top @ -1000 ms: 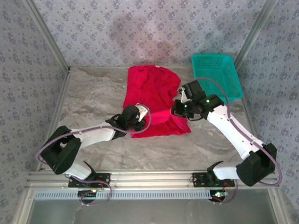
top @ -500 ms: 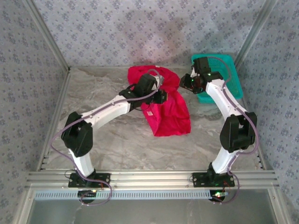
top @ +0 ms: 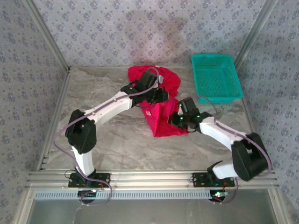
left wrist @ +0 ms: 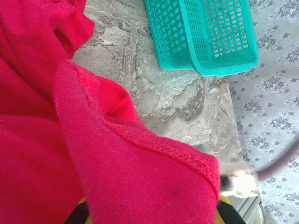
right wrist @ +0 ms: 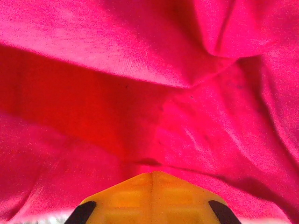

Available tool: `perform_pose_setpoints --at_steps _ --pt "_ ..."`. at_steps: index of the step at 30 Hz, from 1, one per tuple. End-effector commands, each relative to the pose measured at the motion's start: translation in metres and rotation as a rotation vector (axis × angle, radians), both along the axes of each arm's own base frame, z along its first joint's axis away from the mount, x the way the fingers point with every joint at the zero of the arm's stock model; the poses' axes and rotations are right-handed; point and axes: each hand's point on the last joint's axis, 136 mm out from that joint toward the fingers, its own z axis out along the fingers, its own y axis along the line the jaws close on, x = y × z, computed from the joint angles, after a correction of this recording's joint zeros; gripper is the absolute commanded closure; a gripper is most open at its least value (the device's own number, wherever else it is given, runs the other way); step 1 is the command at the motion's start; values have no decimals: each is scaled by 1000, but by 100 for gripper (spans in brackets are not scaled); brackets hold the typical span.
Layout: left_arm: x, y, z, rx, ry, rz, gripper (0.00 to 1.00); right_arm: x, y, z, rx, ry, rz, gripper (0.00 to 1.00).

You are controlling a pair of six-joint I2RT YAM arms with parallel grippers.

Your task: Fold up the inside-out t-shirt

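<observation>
Our right gripper [top: 179, 119] had swung back from the teal plastic mesh basket [top: 215, 77]; only our left gripper [top: 160, 96] clamped the crimson cloth t-shirt [top: 161, 125].

Plain crimson t-shirt [top: 163, 116], teal mesh basket [top: 212, 57], grey-white marbled table [top: 96, 88], pale grey walls [top: 117, 28] with floral print

Pale blue-grey floral-patterned walls [top: 117, 28] enclose a grey marbled desk [top: 98, 88]; slanted metal rails [top: 46, 35] mark the corners, under soft, even light.
</observation>
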Motion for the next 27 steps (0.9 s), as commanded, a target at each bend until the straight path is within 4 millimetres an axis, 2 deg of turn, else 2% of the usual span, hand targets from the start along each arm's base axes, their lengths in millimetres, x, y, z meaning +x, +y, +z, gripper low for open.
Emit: perform_pose_setpoints --at_steps 1,3,6,8,9,11,13,14,15,16,19,22,23,24,26,27 --pt "0 -7 33 -66 14 33 100 62 33 21 141 -173 -99 100" --pt "-3 -14 51 -107 10 62 100 97 41 24 177 -225 -158 100" --pt "-12 -31 83 -193 -8 82 100 140 49 33 233 -262 -223 88" --pt "-21 -45 106 -242 -40 76 100 157 57 39 273 -261 -232 68" --pt "-28 -54 118 -265 -54 66 100 165 62 44 281 -265 -229 53" --pt "-40 -70 138 -309 -71 37 100 179 70 55 281 -277 -226 30" --pt "-54 -85 156 -350 -82 2 100 187 75 54 271 -275 -230 18" --pt "-59 -90 157 -353 -80 -14 100 191 76 50 264 -265 -235 14" --pt "-66 -95 174 -380 -97 -32 100 195 76 44 253 -246 -244 9" --pt "-70 -97 180 -387 -101 -44 100 200 78 37 246 -229 -253 5" --pt "-80 -98 193 -410 -104 -71 100 211 82 3 229 -150 -298 2" --pt "-83 -90 200 -404 -127 -70 100 219 87 -34 237 -65 -348 1" --pt "-82 -85 200 -389 -136 -61 100 221 90 -45 246 -41 -360 6" --pt "-80 -79 198 -379 -140 -50 100 221 91 -55 254 -13 -373 17" --pt "-74 -68 198 -381 -141 -26 100 221 93 -59 262 -6 -370 35" --pt "-70 -62 187 -369 -128 -10 100 220 92 -59 253 -4 -364 48"
